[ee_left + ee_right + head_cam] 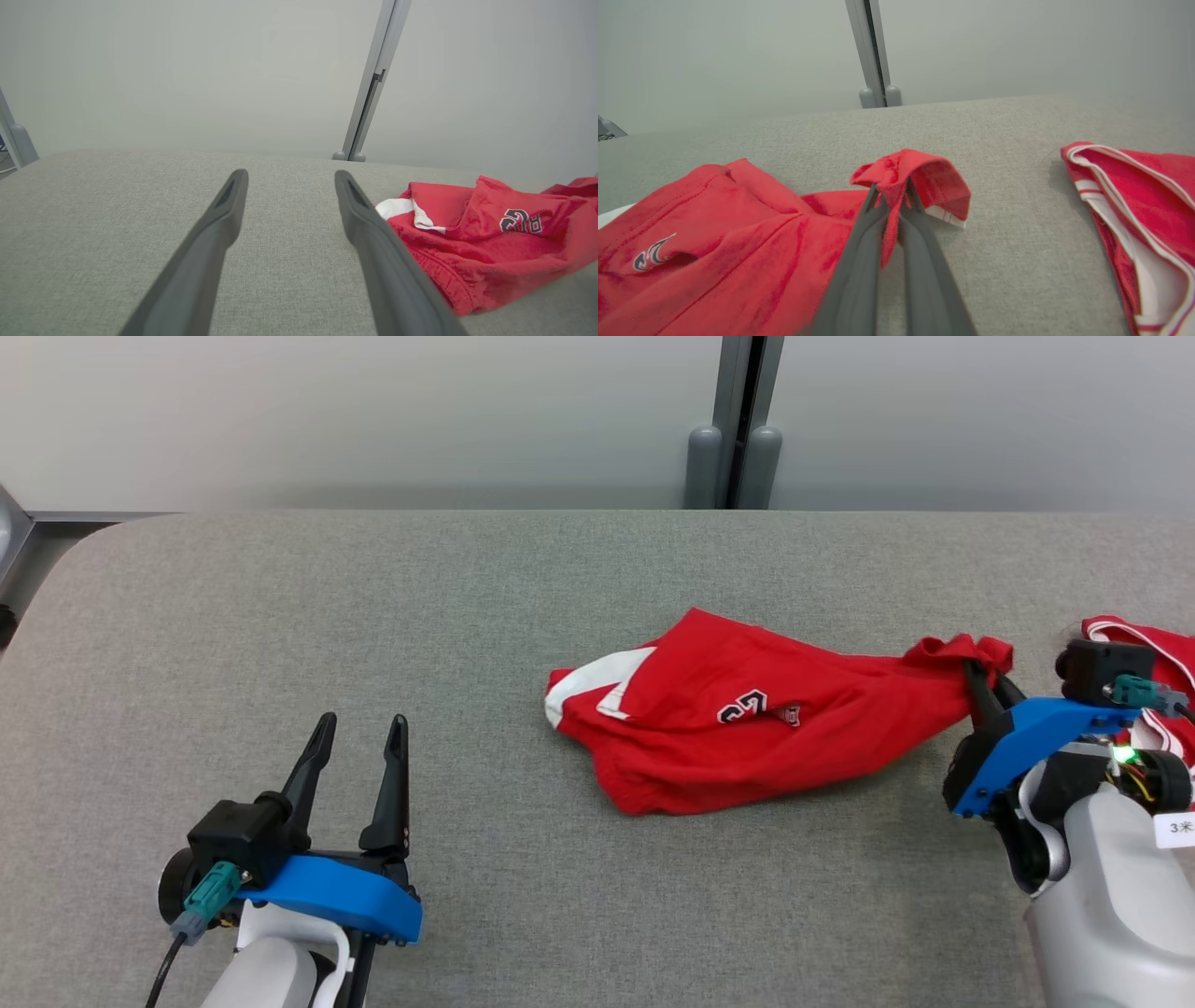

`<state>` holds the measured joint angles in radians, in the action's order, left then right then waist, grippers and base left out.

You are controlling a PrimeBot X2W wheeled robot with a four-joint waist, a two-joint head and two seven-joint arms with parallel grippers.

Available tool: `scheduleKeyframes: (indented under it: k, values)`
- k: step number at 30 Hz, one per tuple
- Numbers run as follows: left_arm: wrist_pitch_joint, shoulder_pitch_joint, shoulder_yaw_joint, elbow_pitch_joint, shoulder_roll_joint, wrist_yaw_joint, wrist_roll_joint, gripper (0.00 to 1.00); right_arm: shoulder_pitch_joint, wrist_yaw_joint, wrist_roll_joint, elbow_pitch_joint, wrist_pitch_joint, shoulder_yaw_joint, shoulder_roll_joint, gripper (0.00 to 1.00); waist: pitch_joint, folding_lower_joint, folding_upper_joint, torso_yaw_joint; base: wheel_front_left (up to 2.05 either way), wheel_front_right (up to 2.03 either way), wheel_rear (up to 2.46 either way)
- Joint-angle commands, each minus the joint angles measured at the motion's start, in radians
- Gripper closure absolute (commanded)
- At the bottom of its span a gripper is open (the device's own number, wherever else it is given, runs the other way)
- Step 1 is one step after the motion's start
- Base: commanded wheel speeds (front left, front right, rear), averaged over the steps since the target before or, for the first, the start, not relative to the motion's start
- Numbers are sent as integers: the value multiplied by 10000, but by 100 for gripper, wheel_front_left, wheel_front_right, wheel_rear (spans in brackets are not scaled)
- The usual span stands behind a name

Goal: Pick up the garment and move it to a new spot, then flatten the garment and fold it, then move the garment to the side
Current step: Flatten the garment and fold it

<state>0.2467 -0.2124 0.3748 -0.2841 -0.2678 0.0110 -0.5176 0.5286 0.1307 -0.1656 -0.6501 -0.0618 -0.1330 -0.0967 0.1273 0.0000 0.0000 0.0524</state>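
Observation:
A crumpled red garment [738, 719] with white panels and a dark printed logo lies on the grey table, right of centre. It also shows at the right of the left wrist view as the garment [486, 242], and at the left of the right wrist view as the garment [724, 252]. My right gripper [980, 674] is shut on the garment's right end, with a fold of red cloth pinched between its fingers [891, 196]. My left gripper [359, 733] rests open at the lower left, well away from the cloth, with nothing between its fingers [229, 205].
A second red garment with white trim [1153, 663] lies at the table's right edge, seen too as the second garment [1139, 214] in the right wrist view. A grey partition wall with a vertical post [742, 429] stands behind the table [373, 597].

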Motion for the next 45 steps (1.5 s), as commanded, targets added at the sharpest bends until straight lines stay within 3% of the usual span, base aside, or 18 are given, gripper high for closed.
scheduleKeyframes:
  k: [1, 6, 9, 12, 15, 16, 32, 39, 44, 45]
  values:
    - [-13, -211, 64, 2, -7, -32, 65, 0, -91, 1, 313, -147, -96, -209, -99, 0, -1, 0, 0, 40, 0, 0, 0]
    - [-6, -208, 139, -79, 39, -79, 53, 0, -14, 1, 1837, 223, -856, -777, -252, 0, -104, 0, 0, 182, 0, 0, 0]
    - [7, -148, 170, -127, 54, -99, 8, 0, -113, 1, 2005, 1098, -1291, -408, 3, 0, -187, 0, 0, 327, 0, 0, 0]
    - [14, -118, 193, -141, 67, -88, -15, 0, -264, 1, 1826, 1692, -1641, 309, 112, 0, -199, 0, 0, 405, 0, 0, 0]
    - [27, -217, 214, -108, 85, -99, -31, 0, -316, 0, 1120, 2182, -2641, 2039, 30, 0, -49, 0, 0, 598, 0, 0, 0]
    - [27, -217, 214, -108, 85, -99, -31, 0, -316, 0, 1120, 2182, -2641, 2039, 30, 0, -49, 0, 0, 598, 0, 0, 0]
    - [93, -812, 456, -142, 208, -258, 140, 0, 1679, 0, 12, 982, -3776, 8076, -1973, 0, 628, 0, 0, 1446, 0, 0, 0]
    - [115, -889, 470, -176, 308, -261, 117, 0, 2475, 0, -201, 662, -3478, 9265, -2597, 0, 798, 0, 0, 1578, 0, 0, 0]
    - [131, -967, 429, -209, 342, -254, 98, 0, 2881, 0, -241, -28, -3241, 9507, -2327, 0, 946, 0, 0, 1638, 0, 0, 0]
    - [136, -984, 422, -215, 352, -253, 95, 0, 2969, 0, -267, -198, -3283, 9539, -2304, 75, 971, 0, 0, 1642, 0, 0, 0]
